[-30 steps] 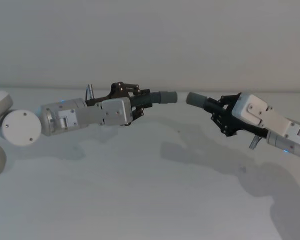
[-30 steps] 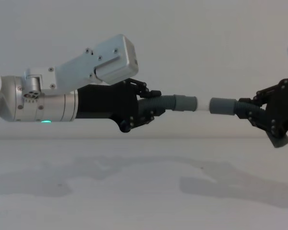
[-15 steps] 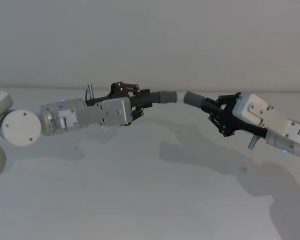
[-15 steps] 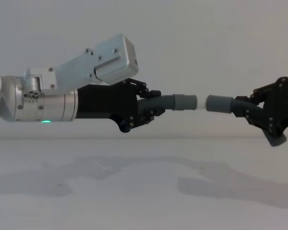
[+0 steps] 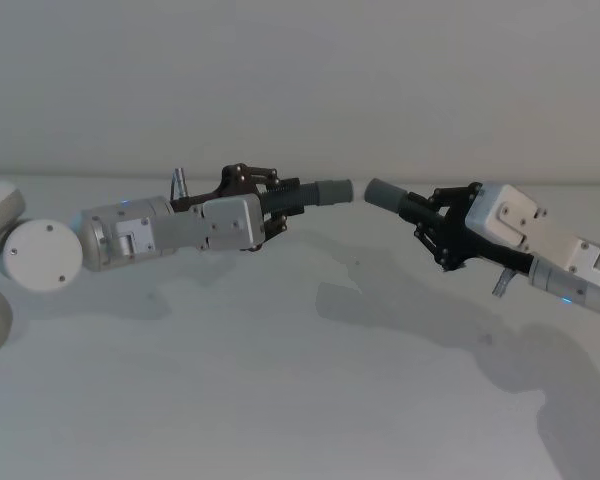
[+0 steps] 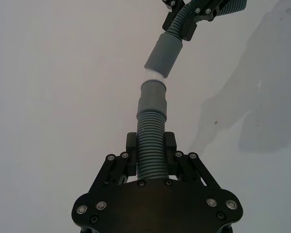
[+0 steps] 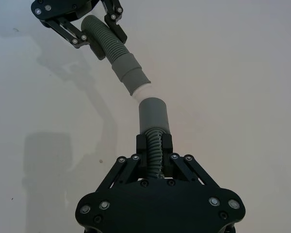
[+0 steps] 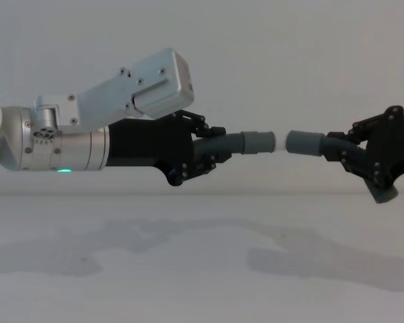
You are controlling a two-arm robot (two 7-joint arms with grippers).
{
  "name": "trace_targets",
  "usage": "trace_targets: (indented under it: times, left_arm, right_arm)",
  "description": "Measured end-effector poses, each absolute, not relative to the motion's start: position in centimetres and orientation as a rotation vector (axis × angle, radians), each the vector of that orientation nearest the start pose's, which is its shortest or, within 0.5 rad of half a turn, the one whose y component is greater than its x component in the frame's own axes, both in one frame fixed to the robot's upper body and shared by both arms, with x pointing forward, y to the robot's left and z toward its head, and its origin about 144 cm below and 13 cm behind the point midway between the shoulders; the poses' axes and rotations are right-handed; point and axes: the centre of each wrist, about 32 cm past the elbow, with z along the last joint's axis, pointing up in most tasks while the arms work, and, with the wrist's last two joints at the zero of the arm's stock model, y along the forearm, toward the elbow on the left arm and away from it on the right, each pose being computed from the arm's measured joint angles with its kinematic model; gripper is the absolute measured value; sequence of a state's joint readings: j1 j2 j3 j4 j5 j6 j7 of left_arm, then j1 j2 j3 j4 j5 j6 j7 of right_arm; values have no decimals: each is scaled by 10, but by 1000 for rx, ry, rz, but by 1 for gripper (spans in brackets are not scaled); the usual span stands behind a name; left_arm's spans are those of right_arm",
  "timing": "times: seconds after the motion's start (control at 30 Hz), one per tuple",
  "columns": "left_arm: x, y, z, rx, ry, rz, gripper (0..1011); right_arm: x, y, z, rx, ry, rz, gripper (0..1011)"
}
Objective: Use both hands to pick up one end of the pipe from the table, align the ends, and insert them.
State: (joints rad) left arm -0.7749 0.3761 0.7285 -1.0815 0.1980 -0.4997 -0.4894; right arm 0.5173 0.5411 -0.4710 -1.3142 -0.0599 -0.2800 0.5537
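Grey ribbed plastic, two bent pipe pieces, both held in the air above the table [image 5: 280, 400]. Left pipe piece [image 8: 239, 143]: clamped by its ribbed middle between the closed fingers of the left gripper [image 8: 200, 153]; smooth cuff pointing right, ending in a small white tip [image 6: 153, 74]. Right pipe piece [image 8: 310, 143]: clamped likewise on its ribs by the right gripper [image 8: 353, 149], fingers closed on it; plain cuff [image 7: 153, 112] pointing left. The two cuffs face each other nearly in line, just apart in the chest view; whether the white tip touches the right cuff's mouth cannot be told, since the wrist views show it right at the opening, at a slight angle. Rear end of the right piece sticking out below the right gripper in the chest view. Right arm cut off at the frame edge in head and chest views. Surface: matte white table, plain, carrying soft shadows of both arms. Background: bare pale wall. Left arm silver, with a green light [image 8: 66, 170] on its underside. No labels or legible writing anywhere.
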Motion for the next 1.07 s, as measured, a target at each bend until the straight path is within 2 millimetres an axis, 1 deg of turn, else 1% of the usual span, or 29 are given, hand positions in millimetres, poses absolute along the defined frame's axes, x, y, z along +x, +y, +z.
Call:
trace_targets:
  times: [1.07]
  left_arm:
    - [622,211,1246,365,-948,405,312]
  right_arm:
    - [573,-298,1235,-401,-693,-645,156]
